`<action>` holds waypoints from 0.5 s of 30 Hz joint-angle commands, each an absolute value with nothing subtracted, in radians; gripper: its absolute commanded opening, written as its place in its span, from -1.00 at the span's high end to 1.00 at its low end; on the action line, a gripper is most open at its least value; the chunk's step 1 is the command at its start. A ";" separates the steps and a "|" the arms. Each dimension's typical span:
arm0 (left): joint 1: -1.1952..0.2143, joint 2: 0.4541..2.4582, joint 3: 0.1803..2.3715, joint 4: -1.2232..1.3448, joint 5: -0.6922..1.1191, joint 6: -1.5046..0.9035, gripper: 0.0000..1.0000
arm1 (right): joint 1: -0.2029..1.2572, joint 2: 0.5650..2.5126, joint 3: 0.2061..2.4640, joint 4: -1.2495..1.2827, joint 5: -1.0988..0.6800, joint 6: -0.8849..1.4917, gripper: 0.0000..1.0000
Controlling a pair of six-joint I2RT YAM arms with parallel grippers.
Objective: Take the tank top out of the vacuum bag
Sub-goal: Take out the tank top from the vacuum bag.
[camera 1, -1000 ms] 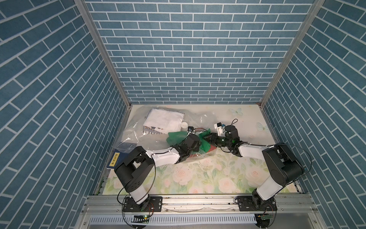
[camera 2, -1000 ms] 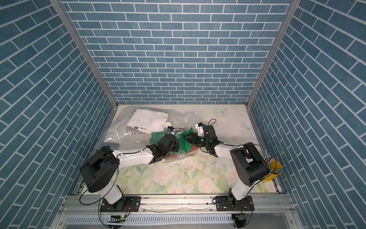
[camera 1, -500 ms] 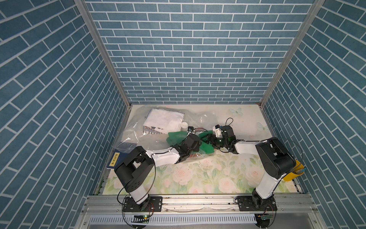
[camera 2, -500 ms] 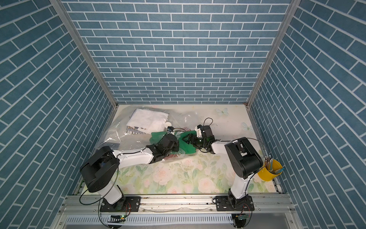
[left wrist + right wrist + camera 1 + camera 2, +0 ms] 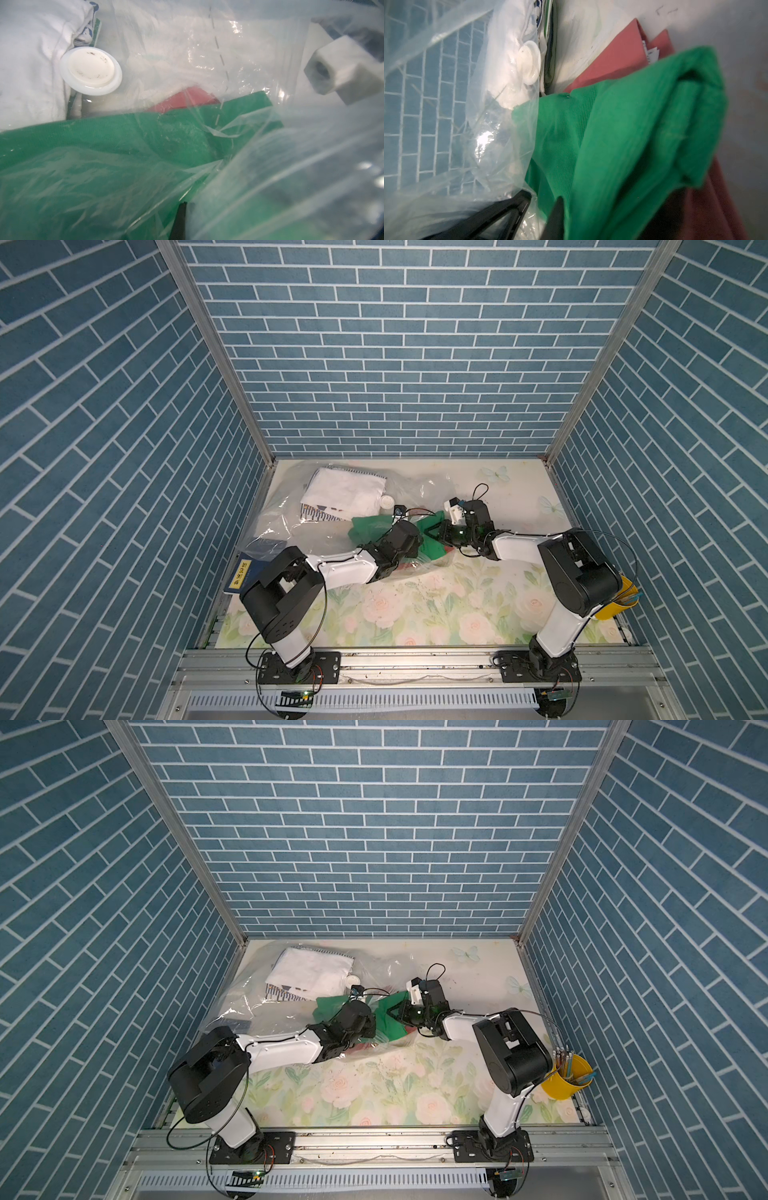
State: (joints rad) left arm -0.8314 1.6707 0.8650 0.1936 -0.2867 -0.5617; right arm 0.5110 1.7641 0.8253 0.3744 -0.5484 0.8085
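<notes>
Items as I am seeing them from my console, left to right: blue booklet (image 5: 245, 574) lying at the left table edge, just beside the near corner of the vacuum bag (image 5: 299, 531); bag sprawling crinkled over the back left of the floral table (image 5: 415, 605); white folded garment (image 5: 345, 489) sitting inside it, next to the round white valve (image 5: 91, 70); left gripper (image 5: 413, 543) clenching shut with bag film bunching round its finger (image 5: 180, 218), and I cannot tell whether film is pinched; green tank top (image 5: 623, 135) lying at the bag mouth between both grippers, part under film, part bare; right gripper (image 5: 544, 196) holding its jaws apart at the green edge, and I cannot tell whether it is grasping; red garment (image 5: 618, 58) lying beneath the green; yellow cup (image 5: 567, 1079) standing far right
</notes>
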 commanded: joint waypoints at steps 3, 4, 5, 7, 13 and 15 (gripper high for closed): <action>-0.821 1.656 0.867 0.187 -0.294 -0.560 0.95 | 0.520 1.826 0.853 0.409 -0.529 0.785 0.18; -0.821 1.661 0.873 0.187 -0.292 -0.557 0.95 | 0.521 1.828 0.867 0.408 -0.524 0.790 0.64; -0.821 1.667 0.877 0.187 -0.291 -0.555 0.95 | 0.524 1.819 0.878 0.402 -0.517 0.789 1.00; -0.819 1.674 0.881 0.187 -0.286 -0.557 0.95 | 0.526 1.783 0.896 0.369 -0.497 0.772 1.00; -0.785 1.697 0.899 0.123 -0.281 -0.624 0.95 | 0.525 1.596 0.892 0.238 -0.442 0.732 1.00; -0.780 1.693 0.895 0.124 -0.281 -0.626 0.95 | 0.523 1.537 0.884 0.200 -0.412 0.726 1.00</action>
State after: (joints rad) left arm -0.7986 1.6783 0.8803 0.1665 -0.2726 -0.6003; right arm 0.5213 1.6325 0.8753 0.2508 -0.4686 0.7727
